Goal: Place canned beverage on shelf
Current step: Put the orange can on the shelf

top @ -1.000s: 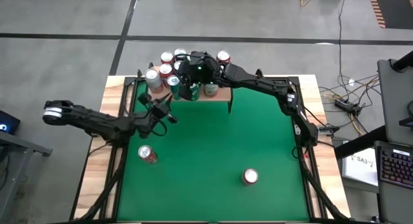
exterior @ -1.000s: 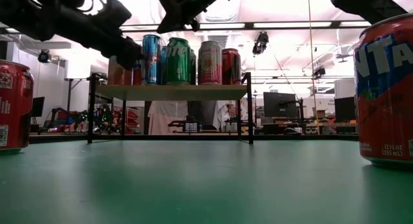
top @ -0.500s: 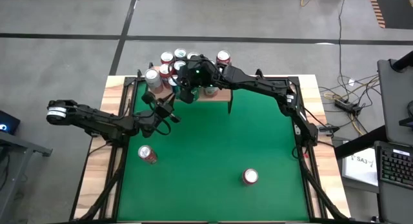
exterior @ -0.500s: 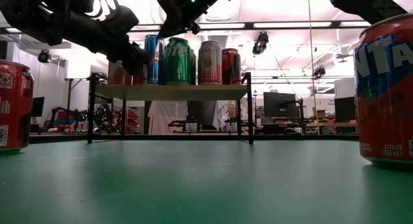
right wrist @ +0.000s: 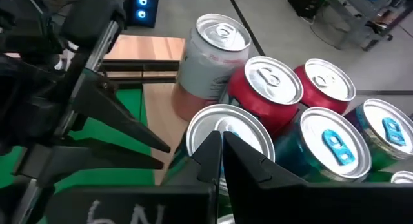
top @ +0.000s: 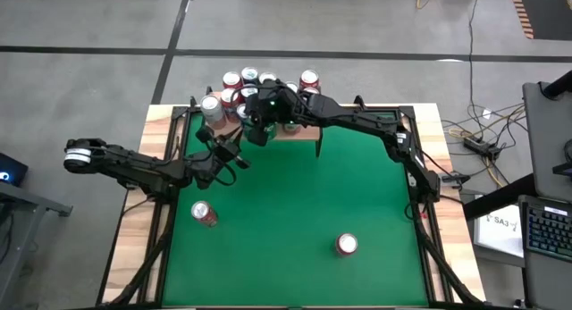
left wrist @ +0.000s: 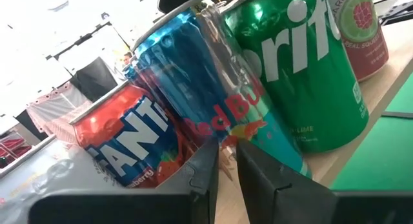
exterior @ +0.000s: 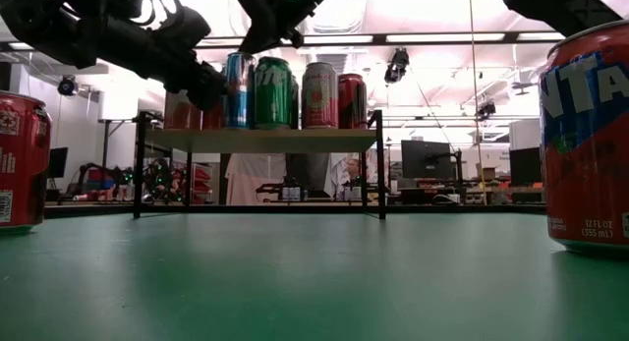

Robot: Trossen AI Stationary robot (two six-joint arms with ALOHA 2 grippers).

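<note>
Left gripper [top: 234,150] near shelf [top: 299,131] front edge, nearly shut, holding nothing. Right gripper [top: 255,131] shut above cans [top: 234,89] on shelf, empty.

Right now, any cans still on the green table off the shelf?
Yes, two red cans stand on the green table, clear of the shelf.

Green can [left wrist: 303,62]: "prit" of a brand name, plus "LIME". Blue can [left wrist: 219,101]: "Red Bu". Red can [left wrist: 129,150]: "ANT". Pink can [left wrist: 358,30]: "REAL SQUE". Large red can [exterior: 587,135] in low view: "NTA", "12 FL OZ (355 mL)".
</note>
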